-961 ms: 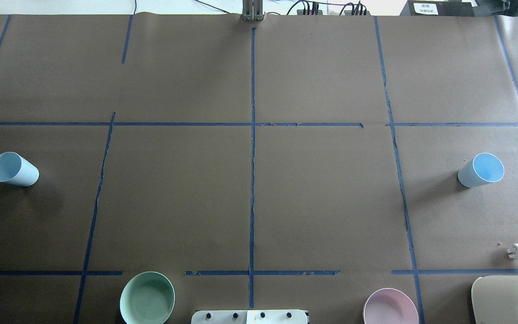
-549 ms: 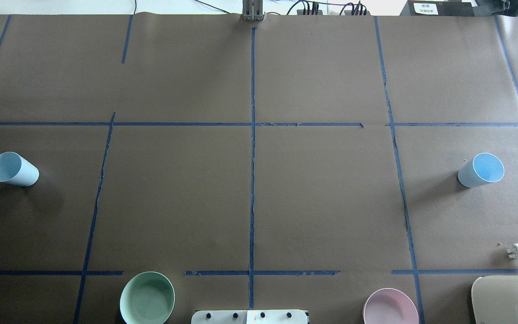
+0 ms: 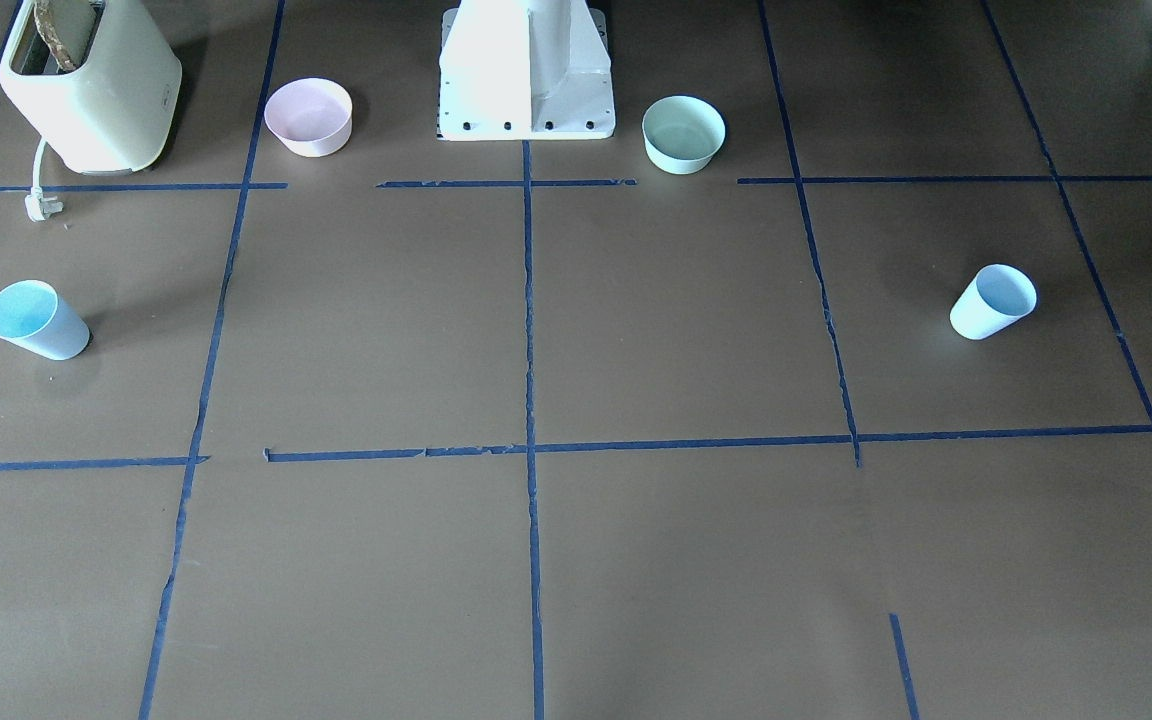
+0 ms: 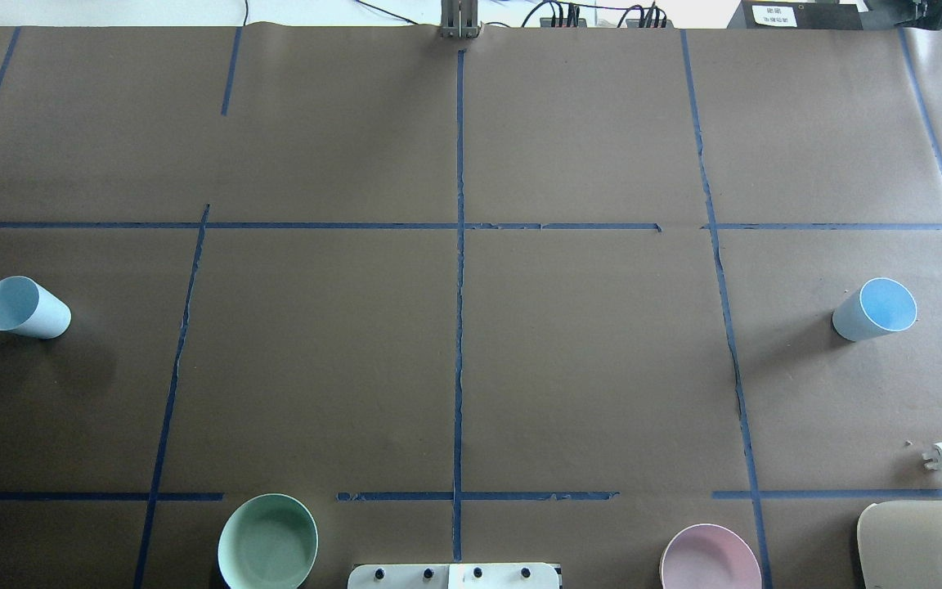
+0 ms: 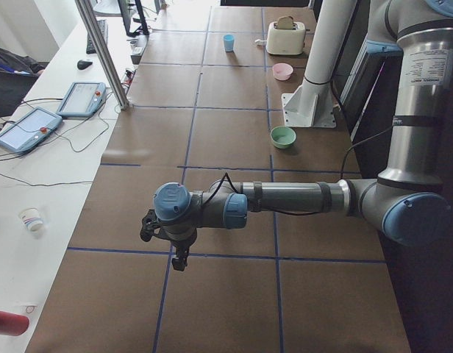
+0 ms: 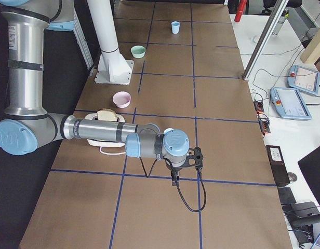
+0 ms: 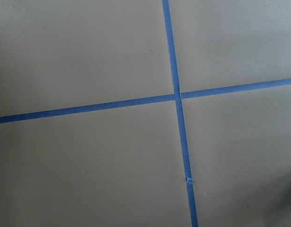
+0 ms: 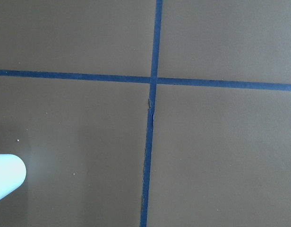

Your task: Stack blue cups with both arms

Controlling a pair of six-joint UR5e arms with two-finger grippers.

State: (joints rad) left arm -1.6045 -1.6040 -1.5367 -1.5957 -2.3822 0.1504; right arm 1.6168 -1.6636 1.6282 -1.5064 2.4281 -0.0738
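The left blue cup [image 4: 25,307] and the right blue cup [image 4: 874,310] sit at opposite ends of the table, both upright with mouths up and well apart. One per arm, I'd guess, so each can grab its own. The left gripper [image 5: 179,259] and the right gripper [image 6: 175,179] hang above bare paper and neither has a cup. Spread or pressed together, can't tell from the side views. The green bowl [image 4: 267,541] and pink bowl [image 4: 710,559] by the base look like decoys
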